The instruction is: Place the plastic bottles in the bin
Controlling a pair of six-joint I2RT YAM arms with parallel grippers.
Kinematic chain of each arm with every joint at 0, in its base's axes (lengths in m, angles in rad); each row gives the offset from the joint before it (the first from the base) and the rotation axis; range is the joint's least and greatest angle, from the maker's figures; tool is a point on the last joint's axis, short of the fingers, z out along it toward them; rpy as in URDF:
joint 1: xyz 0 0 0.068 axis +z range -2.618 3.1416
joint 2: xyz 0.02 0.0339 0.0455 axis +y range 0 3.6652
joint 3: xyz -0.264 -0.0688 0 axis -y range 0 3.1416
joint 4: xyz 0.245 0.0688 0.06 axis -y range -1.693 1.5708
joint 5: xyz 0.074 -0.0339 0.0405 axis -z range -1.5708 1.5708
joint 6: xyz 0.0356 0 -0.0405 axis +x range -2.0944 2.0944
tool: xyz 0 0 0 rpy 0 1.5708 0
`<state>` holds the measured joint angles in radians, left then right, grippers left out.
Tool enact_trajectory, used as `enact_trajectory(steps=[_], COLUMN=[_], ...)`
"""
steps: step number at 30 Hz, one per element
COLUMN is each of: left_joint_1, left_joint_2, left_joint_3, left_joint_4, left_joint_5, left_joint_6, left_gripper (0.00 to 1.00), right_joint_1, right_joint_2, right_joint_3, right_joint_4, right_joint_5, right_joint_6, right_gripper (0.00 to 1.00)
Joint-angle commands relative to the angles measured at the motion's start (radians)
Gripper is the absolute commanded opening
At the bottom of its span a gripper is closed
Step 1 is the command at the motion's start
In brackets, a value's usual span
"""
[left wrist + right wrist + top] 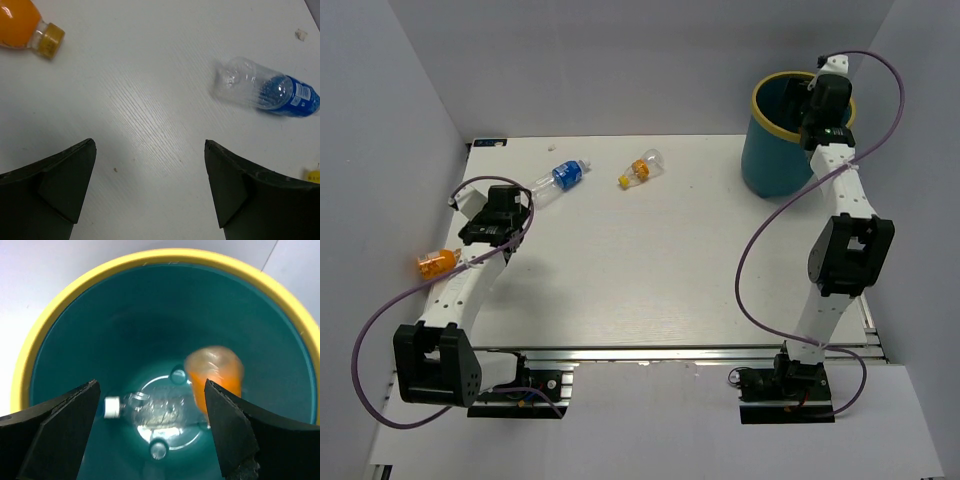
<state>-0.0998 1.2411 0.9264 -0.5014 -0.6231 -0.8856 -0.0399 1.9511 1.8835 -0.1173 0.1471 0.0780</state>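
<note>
Wide apart, the left gripper (pixel 498 205) hangs over the white table (pixel 670 260) near its left side in the overhead view; the right gripper (pixel 823 95) sits above the bin (pixel 775 160), a tall round teal bucket with a yellow rim, tapering downward, at the far right corner; on the table lie a blue-labelled bottle (pixel 560 177), a small yellow-capped bottle (pixel 640 170) and, at the left edge, an orange-filled bottle (pixel 438 263). From the left wrist, dark matte wedge-shaped fingers (pixel 60 175) frame only faintly grained tabletop; the blue-labelled bottle is clear and crinkled, ahead to the right; the orange-filled bottle is glossy, its cap ribbed. From the right wrist, the jaws stand equally wide, holding nothing, above the smooth teal interior; a clear bottle (pixel 155 412) with a white cap lies on the bottom; a blurred orange bottle (pixel 215 375) is inside beside it.
</note>
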Motion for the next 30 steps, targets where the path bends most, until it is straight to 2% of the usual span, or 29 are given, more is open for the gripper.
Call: enact_trajectory(steps=[1,5,8,16,19,20,23,28,30], left_joint_1=[0.041,0.083,0.098,0.176,0.204,0.213,0.265,0.449,0.475], left_joint_2=[-0.035,-0.031,-0.019,-0.005,-0.008,-0.005,0.003,0.038,0.049], left_joint_3=[0.019,0.002,0.003,-0.018,-0.035,-0.035,-0.021,-0.049,-0.069], left_joint_4=[0.000,0.014,-0.002,-0.038,-0.039,-0.040,-0.042,0.056,0.110], left_joint_5=[0.006,0.065,0.057,-0.018,-0.075,-0.085,-0.127,0.008,0.023], left_joint_6=[-0.016,-0.029,-0.047,-0.165,-0.200,-0.203,-0.214,-0.162,-0.142], left_gripper=[0.98,0.98,0.98,0.98,0.98,0.98,0.98,0.98,0.98], right_joint_1=[0.008,0.015,0.038,0.300,0.351,0.351,0.351,0.351,0.351], right_joint_2=[-0.103,-0.136,-0.176,-0.420,-0.513,-0.553,-0.602,-0.617,-0.606], right_joint_3=[-0.023,-0.011,-0.044,-0.276,-0.424,-0.502,-0.602,-0.702,-0.704], right_joint_4=[0.047,-0.007,-0.019,-0.050,-0.010,0.005,0.057,0.070,0.054], right_joint_5=[-0.029,-0.113,-0.126,-0.095,-0.109,-0.147,-0.266,-0.339,-0.330], right_joint_6=[-0.004,-0.070,-0.128,-0.365,-0.313,-0.287,-0.215,-0.222,-0.227], right_gripper=[0.89,0.89,0.89,0.90,0.89,0.90,0.89,0.89,0.89])
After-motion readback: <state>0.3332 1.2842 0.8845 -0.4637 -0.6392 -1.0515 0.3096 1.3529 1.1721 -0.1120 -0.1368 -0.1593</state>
